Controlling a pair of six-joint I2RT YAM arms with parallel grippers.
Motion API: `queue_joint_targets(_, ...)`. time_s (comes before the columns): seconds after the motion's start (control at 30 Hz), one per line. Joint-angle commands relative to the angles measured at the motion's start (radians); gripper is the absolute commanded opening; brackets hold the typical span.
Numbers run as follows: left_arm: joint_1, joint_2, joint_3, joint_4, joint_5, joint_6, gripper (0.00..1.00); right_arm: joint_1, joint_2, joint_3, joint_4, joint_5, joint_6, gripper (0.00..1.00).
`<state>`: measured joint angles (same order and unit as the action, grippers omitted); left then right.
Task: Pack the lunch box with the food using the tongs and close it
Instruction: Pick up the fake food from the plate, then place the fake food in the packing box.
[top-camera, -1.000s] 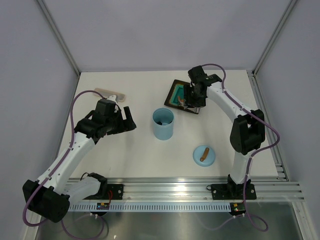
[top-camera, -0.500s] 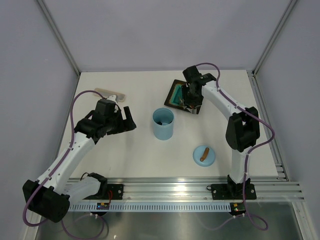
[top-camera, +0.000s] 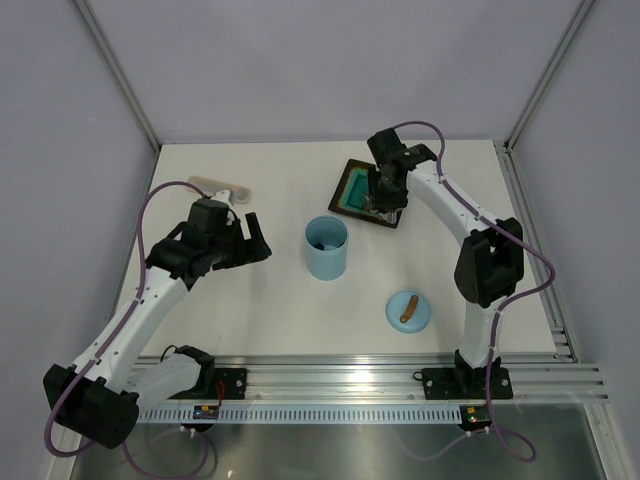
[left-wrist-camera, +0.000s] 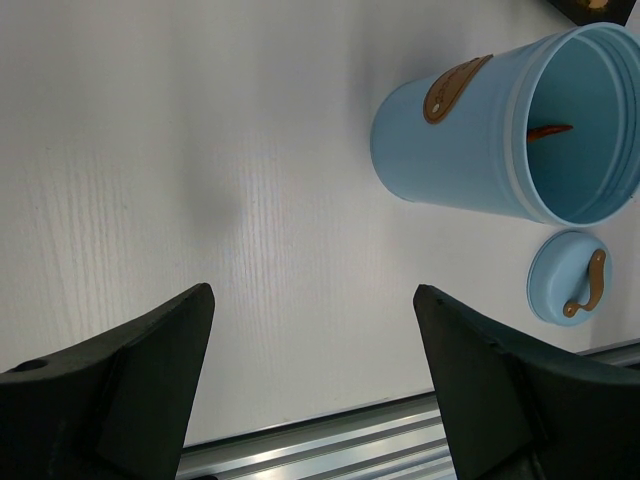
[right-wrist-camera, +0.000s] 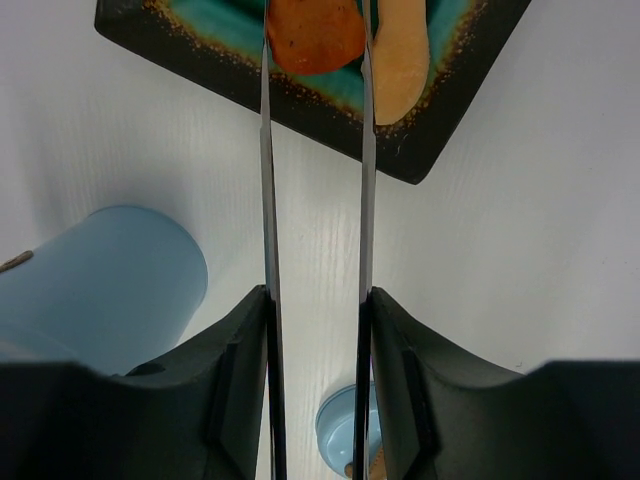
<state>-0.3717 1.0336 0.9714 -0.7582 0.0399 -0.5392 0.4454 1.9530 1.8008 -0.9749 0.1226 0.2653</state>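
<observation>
My right gripper (right-wrist-camera: 316, 295) is shut on the tongs (right-wrist-camera: 266, 200), whose two thin arms reach out over the square teal plate (right-wrist-camera: 180, 50). Between the tong tips sits an orange food piece (right-wrist-camera: 313, 35), and a paler orange piece (right-wrist-camera: 400, 60) lies just right of it. In the top view this gripper (top-camera: 385, 195) hovers over the plate (top-camera: 350, 190). The light blue lunch box (top-camera: 326, 248) stands upright and uncovered, with a reddish-brown piece (left-wrist-camera: 550, 130) inside. Its round lid (top-camera: 408, 310) lies on the table to the front right. My left gripper (top-camera: 255, 235) hangs open and holds nothing, left of the lunch box (left-wrist-camera: 500, 130).
A flat beige object (top-camera: 222, 185) lies at the back left of the table. An aluminium rail (top-camera: 350, 375) runs along the near edge, and grey walls enclose the sides and back. The lid (left-wrist-camera: 570, 290) also shows in the left wrist view.
My right gripper has narrowed, pressing the tong arms in around the orange piece, and shifted slightly left over the plate. The left arm has not moved.
</observation>
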Motion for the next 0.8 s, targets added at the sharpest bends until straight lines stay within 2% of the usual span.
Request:
queue_joint_targets(0.0,0.007,-0.023,-0.002,0.028,0.008,0.015,0.85,0.01,-0.106,0.074,-0.005,0.041,-0.001,0.3)
queue_joint_targets(0.27,0.007,-0.018,-0.002,0.034,0.014,0.008,0.85,0.01,-0.183,0.108,-0.034,0.026,0.002,0.29)
queue_joint_targets(0.53,0.008,-0.003,0.007,0.036,0.012,0.008,0.85,0.029,-0.344,0.083,-0.062,-0.103,-0.031,0.29)
queue_joint_targets(0.77,0.008,0.017,0.026,0.036,0.006,0.008,0.85,0.151,-0.489,-0.009,-0.073,-0.17,-0.116,0.29)
